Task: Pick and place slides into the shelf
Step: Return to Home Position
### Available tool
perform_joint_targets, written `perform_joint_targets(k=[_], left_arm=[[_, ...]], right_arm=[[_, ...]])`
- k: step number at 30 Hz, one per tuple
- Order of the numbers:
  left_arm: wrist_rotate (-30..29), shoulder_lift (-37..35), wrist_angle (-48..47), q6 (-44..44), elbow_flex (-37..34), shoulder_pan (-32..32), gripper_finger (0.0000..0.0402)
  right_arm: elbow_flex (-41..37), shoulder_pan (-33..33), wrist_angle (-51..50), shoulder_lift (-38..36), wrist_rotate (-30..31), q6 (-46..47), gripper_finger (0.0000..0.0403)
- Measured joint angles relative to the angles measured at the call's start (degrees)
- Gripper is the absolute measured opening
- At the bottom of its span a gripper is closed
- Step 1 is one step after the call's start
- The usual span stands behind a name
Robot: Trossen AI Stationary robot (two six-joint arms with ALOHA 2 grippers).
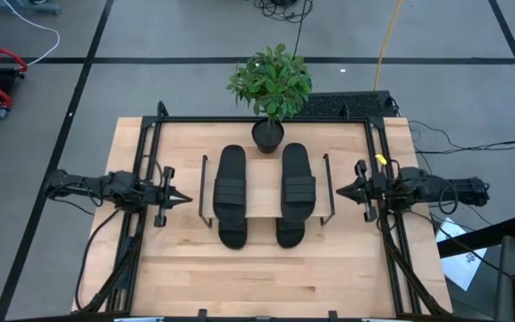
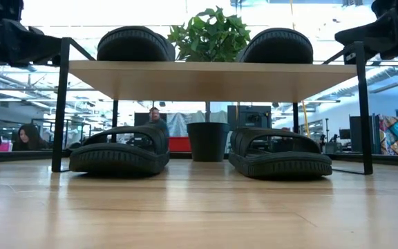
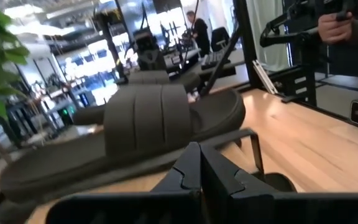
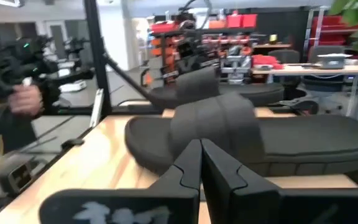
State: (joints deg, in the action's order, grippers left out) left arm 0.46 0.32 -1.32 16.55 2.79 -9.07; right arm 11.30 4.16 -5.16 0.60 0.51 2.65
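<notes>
Two black slides [image 1: 231,188] [image 1: 297,183] lie side by side on the shelf's light wood top board [image 1: 264,192]. In the low view, two more slides [image 2: 119,153] [image 2: 280,155] rest sole-down on the table under the board [image 2: 213,76]. My left gripper [image 1: 184,199] hovers shut to the left of the shelf, pointing at it. My right gripper [image 1: 338,190] hovers shut to its right, also pointing at it. Each wrist view looks past shut fingertips [image 3: 199,149] [image 4: 199,146] at the nearest top slide [image 3: 148,124] [image 4: 260,143]. Neither gripper touches anything.
A potted green plant [image 1: 271,85] stands just behind the shelf at the table's far edge. The shelf's black wire side frames [image 1: 206,192] [image 1: 327,188] stand between each gripper and the slides. People sit in the room beyond [image 2: 30,135], and a hand [image 3: 334,25] shows off the table.
</notes>
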Motion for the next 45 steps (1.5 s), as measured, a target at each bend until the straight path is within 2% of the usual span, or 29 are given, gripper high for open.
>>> perform_joint_targets(k=[6,11,24,30,36,40,45], left_arm=[[-0.39,0.0,-2.08,-2.37,0.0,0.2,0.0],[-1.0,-0.02,-3.37,-2.7,-0.04,0.2,0.0],[-2.04,0.21,-2.88,-4.71,-0.26,0.2,0.0],[-2.09,5.1,-2.85,-9.62,-0.28,0.2,0.0],[-3.18,11.84,2.21,-12.27,-2.21,0.2,0.0],[-4.77,16.24,2.49,-13.89,-2.21,0.2,0.0],[-5.04,18.5,3.0,-14.79,-2.21,0.2,0.0]], right_arm=[[-3.96,0.02,2.74,-0.02,0.35,1.04,0.0],[-10.12,0.02,13.35,0.04,1.05,1.66,0.0],[-10.26,0.04,10.0,0.05,0.93,0.98,0.0],[-10.33,0.04,10.06,0.05,0.71,0.77,0.0],[-10.35,0.06,11.04,0.03,-3.91,0.74,0.0],[-10.41,0.07,11.48,0.04,-3.79,0.89,0.0],[-10.41,0.07,11.82,0.0,-3.8,-0.32,0.0]])
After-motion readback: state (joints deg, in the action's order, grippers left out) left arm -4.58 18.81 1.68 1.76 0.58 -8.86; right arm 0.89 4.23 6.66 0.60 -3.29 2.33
